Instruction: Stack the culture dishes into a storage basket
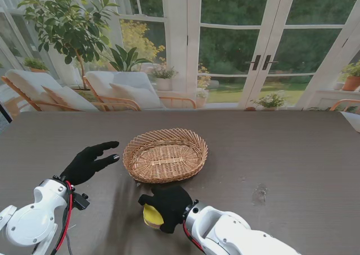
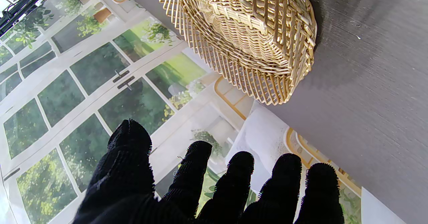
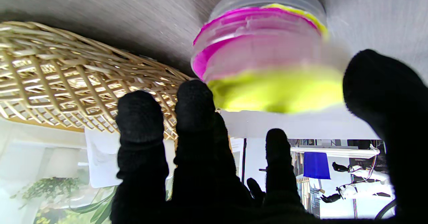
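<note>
Grasp step judged underway: dish stack (image 3: 267,60) was cupped by right hand (image 1: 166,206), grip unconfirmed; left hand (image 1: 90,162) was splayed, empty. Next: lift into basket (image 1: 165,155).

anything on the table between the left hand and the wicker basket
Nothing: in the stand view only bare dark wooden table separates the open black-gloved left hand from the oval woven wicker basket.

1 basket (image 1: 165,155); 2 robot hands; culture dishes (image 3: 267,60) stacked, blurred, maybe 3.
</note>
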Robot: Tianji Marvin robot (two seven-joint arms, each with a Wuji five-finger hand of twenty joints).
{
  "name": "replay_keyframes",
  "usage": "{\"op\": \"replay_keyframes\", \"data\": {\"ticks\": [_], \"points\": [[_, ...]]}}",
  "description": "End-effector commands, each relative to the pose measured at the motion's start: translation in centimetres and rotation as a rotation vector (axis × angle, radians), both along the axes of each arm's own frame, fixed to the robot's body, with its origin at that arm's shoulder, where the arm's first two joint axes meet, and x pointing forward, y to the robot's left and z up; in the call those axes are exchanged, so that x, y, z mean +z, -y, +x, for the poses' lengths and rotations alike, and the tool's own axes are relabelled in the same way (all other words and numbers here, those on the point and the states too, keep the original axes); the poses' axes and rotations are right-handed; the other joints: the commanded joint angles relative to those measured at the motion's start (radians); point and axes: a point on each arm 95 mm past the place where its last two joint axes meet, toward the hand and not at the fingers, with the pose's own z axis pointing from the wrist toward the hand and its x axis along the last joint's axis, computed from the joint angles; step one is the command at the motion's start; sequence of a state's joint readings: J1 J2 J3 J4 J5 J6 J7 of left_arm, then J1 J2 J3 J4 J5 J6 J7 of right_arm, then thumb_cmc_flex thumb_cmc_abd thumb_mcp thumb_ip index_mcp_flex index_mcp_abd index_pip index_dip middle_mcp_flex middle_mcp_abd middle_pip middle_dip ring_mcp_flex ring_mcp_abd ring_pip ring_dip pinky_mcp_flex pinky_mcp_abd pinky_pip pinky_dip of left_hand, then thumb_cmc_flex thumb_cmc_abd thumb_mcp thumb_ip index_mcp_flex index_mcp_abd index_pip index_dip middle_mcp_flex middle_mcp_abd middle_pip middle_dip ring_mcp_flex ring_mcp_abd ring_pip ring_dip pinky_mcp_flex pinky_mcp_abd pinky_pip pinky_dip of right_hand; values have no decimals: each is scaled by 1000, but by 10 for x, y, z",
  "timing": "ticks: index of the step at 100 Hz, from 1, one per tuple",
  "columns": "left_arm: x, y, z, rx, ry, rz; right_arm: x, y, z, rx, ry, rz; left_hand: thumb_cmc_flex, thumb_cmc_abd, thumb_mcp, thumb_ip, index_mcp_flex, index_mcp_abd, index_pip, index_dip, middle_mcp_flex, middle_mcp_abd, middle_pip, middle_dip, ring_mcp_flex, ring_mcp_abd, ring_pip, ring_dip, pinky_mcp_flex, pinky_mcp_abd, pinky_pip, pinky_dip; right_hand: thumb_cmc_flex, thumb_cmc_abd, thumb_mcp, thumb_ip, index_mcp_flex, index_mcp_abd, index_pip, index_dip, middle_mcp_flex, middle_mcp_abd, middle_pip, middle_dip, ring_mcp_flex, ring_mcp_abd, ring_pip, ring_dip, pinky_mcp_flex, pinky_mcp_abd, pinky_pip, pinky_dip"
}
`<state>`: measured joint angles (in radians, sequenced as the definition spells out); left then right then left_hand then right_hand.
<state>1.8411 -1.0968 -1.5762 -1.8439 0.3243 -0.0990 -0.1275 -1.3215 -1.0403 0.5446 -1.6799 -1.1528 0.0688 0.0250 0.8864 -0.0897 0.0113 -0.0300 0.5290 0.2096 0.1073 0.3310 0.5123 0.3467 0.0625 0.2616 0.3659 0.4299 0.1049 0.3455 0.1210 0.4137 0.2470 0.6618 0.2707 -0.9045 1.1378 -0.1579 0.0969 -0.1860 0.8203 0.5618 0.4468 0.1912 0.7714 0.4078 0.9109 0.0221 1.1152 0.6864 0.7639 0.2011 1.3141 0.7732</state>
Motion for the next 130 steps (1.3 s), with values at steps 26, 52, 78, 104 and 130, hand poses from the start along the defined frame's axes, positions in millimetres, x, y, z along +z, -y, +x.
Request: {"op": "replay_keyframes", "data": {"ticks": [26, 52, 78, 104, 130], "points": [[-2, 2, -1, -12, -14, -1, 1, 0, -4, 10, -15, -18, 17, 47, -24, 23, 13, -1, -5, -2, 3, 1, -5, 10, 10, 9, -8, 13, -2, 10, -26, 13, -31, -3, 87, 0, -12, 25, -16, -17, -54, -19, 22, 11, -21, -21, 2, -8, -239, -29, 62, -27], [-2, 2, -1, -13, -16, -1, 2, 1, -6, 6, -18, -8, 16, 48, -24, 23, 15, 0, -4, -1, 3, 2, -5, 10, 10, 8, -8, 13, -2, 9, -26, 13, -57, 33, 57, -3, -10, 24, -12, -14, -76, -27, -8, -10, -72, 40, -108, -50, -264, -11, 38, -39], [-2, 1, -1, -11, -15, -2, 7, 4, -11, 1, -13, 19, 17, 47, -24, 23, 16, 2, -4, -1, 3, 3, -5, 10, 10, 10, -8, 13, -3, 9, -26, 13, -106, 194, -60, 18, 24, 19, -30, -58, -86, -66, -34, -27, -138, 115, -305, -113, -319, 35, -64, -82], [-2, 1, -1, -13, -15, -4, 19, 7, -16, -27, -1, 72, 16, 48, -24, 23, 17, 1, -4, -1, 5, 4, -4, 10, 11, 10, -8, 13, -3, 10, -27, 13, -124, 361, -199, 41, 86, 38, -55, -111, -46, -102, -98, -63, -188, 183, -586, -247, -380, 97, -239, -177], [-2, 0, -1, -12, -13, -5, 35, 12, -20, -48, 22, 133, 17, 49, -24, 24, 18, 2, -4, -1, 8, 4, -4, 11, 11, 10, -8, 13, -3, 9, -27, 13, -165, 515, -193, 54, 175, 14, -149, -232, 38, -104, -296, -139, -240, 193, -864, -418, -468, 119, -506, -397]]}}
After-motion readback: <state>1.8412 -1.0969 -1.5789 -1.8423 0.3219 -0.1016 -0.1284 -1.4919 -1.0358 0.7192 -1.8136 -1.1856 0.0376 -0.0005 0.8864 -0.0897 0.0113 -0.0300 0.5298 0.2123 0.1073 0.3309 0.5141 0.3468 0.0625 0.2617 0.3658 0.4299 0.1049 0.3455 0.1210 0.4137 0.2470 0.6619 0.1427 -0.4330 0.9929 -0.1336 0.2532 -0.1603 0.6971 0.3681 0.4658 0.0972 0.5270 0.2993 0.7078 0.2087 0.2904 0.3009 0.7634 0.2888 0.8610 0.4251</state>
